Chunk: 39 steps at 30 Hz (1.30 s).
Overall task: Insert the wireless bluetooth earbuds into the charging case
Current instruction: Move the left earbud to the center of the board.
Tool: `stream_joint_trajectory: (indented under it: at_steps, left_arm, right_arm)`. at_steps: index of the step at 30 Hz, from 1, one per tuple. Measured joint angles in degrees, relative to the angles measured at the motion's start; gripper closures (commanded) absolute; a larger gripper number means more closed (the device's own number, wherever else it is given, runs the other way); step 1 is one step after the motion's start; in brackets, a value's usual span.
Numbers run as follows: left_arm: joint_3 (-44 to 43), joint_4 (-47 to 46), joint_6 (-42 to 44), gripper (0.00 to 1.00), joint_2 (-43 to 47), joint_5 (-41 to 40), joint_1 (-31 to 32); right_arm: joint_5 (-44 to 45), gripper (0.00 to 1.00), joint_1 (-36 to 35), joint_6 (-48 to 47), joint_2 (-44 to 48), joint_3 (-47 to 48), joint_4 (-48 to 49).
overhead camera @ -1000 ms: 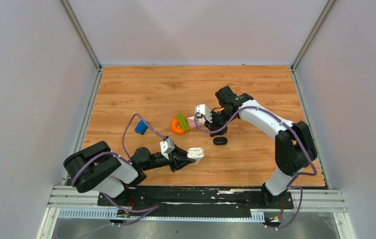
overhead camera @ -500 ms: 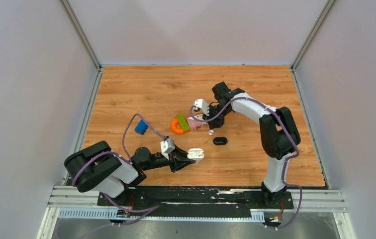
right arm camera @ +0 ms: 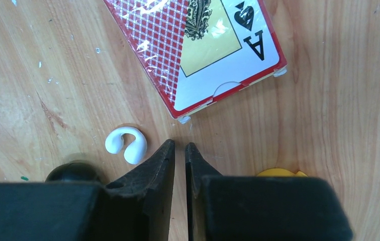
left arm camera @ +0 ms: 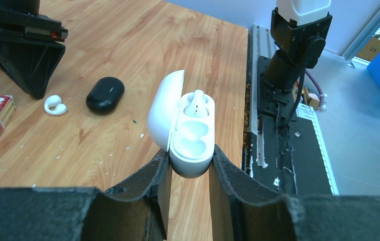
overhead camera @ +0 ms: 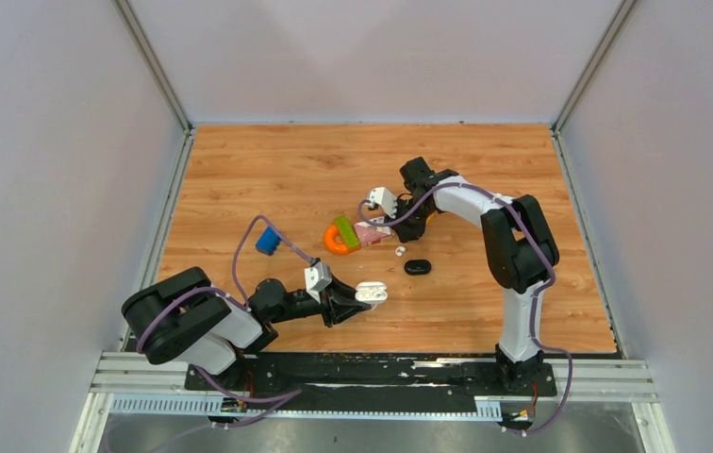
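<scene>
The right claw (right arm camera: 180,146), closed and empty, edged toward the table's (overhead camera: 240,160) far edge, baring an ungrasped white earbud (right arm camera: 126,144). The left claw (left arm camera: 190,156) still clamps the half-filled charging case (left arm camera: 193,138).

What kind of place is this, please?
Probably a robotics lab test cell: plain grey walls box in a wood-grain tabletop, and two white-and-black robot arms sit bolted to a black base plate.

Clearest readable thing is a black "A" with a spade beside it, printed on the red-checked card box (right arm camera: 178,45), near its right-hand corner.
</scene>
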<state>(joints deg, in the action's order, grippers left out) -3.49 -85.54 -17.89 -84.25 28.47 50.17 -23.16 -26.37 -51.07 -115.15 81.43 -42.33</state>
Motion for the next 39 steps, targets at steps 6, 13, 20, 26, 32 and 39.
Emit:
stream_joint_trajectory:
  at_steps: [6,13,20,26,32,39]
  left_arm:
    - [0.0,-0.02,-0.04,0.97,0.0,0.02,0.0]
    - [0.0,-0.02,-0.42,0.97,-0.42,0.15,0.0]
    - [0.0,-0.02,-0.9,0.97,-0.52,0.22,0.0]
    - [0.0,-0.02,-1.11,0.97,-0.52,0.42,0.0]
    - [0.0,-0.02,-1.09,0.97,-0.52,0.42,0.0]
    - [0.0,-0.02,-1.11,0.97,-0.52,0.44,0.0]
  right_arm:
    - [-0.59,0.85,0.0,0.0,0.37,-0.68,-0.13]
    - [-2.58,0.85,0.0,0.11,1.25,-1.92,-2.1]
    - [-4.28,0.84,-0.07,0.42,2.82,-4.22,-4.24]
    - [-5.29,0.83,-0.46,0.44,3.28,-4.96,-6.93]
    - [-5.46,0.82,0.09,0.39,3.3,-4.09,-9.73]
    - [-5.57,0.8,0.7,-0.31,5.6,-1.51,-11.32]
